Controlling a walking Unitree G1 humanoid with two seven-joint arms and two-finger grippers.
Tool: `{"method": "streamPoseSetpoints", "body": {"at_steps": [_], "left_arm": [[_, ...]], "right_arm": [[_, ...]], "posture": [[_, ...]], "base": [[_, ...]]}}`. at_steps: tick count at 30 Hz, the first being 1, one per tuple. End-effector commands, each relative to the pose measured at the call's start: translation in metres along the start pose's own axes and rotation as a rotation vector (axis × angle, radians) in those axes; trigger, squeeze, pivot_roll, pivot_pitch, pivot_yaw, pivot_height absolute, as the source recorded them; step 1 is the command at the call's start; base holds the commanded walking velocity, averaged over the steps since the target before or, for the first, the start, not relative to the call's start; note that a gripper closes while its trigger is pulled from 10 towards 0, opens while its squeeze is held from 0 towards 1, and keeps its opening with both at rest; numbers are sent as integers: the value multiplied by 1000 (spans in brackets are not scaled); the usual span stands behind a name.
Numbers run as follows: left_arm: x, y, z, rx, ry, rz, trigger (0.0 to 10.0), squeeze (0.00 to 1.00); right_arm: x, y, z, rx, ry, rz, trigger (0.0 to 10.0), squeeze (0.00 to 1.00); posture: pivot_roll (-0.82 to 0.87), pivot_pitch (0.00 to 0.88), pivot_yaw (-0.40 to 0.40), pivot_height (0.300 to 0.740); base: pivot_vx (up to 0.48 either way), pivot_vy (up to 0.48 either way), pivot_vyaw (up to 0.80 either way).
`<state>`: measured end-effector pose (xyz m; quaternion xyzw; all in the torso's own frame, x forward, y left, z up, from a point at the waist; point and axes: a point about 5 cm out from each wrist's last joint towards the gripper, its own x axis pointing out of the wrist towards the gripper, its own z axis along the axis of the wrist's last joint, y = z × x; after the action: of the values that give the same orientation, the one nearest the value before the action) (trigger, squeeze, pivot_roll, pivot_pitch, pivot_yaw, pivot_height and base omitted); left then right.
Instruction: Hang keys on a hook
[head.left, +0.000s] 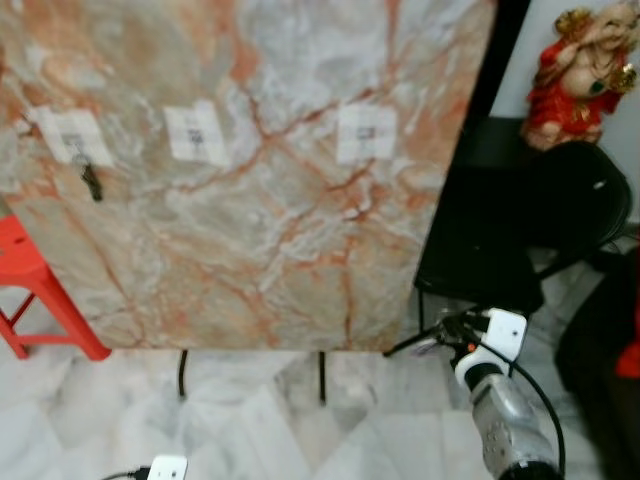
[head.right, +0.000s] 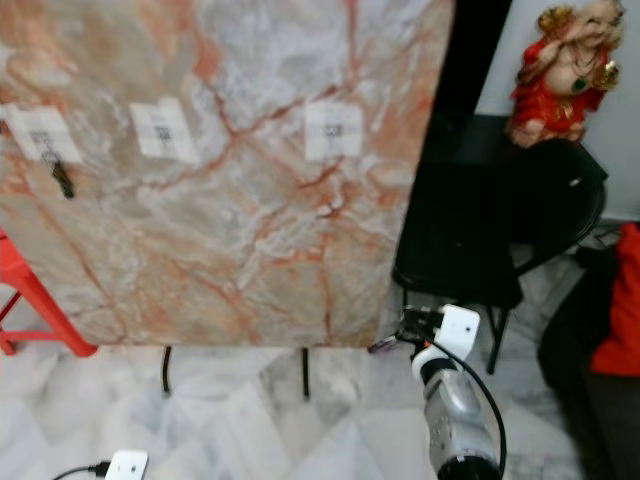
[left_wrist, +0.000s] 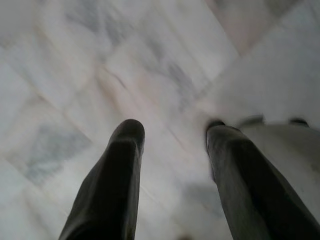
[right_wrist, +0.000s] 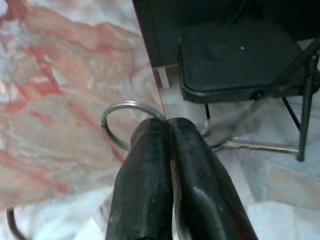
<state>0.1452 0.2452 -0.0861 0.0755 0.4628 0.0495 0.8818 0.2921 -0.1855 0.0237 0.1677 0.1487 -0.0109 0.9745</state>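
Slab: upright pink-veined marble slab (head.left: 250, 200), three white square hook pads (head.left: 196, 133) across it, a dark key (head.left: 92, 183) hanging from the leftmost.
Chair: black folding chair (head.left: 540, 220) right of the slab.
Right gripper (right_wrist: 167, 125): by the slab's lower right corner, fingers pinched together on the silver key ring (right_wrist: 125, 122).
Left gripper (left_wrist: 172, 137): low over the floor, fingers spread, holding nothing.

A large marble-patterned board (head.left: 250, 170) veined in orange and grey stands upright on thin dark legs over a pale marble floor (head.left: 260, 420). Beside it at one edge stands a red stool (head.left: 40, 290) — at the other, a black folding chair (head.left: 520, 230). Behind the chair, on a dark surface, sits a red-and-gold figurine (head.left: 580, 75).
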Motion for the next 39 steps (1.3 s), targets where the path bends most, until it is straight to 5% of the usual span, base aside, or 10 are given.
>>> {"method": "streamPoseSetpoints", "body": {"at_steps": [1,10,39], "left_arm": [[0,0,0,13,1,1,10000,0],[-1,-3,-4,23,15,-2,10000,0],[-2,-4,-10,23,41,-6,10000,0]], "right_arm": [[2,3,4,-15,-13,19,10000,0],[3,4,5,-19,-11,31,10000,0],[5,9,7,-64,-7,89,10000,0]], "posture": [[51,0,-32,740],[42,0,-30,740],[45,0,-48,740]], "base": [[0,-480,0],[0,-462,0],[73,0,88]]}}
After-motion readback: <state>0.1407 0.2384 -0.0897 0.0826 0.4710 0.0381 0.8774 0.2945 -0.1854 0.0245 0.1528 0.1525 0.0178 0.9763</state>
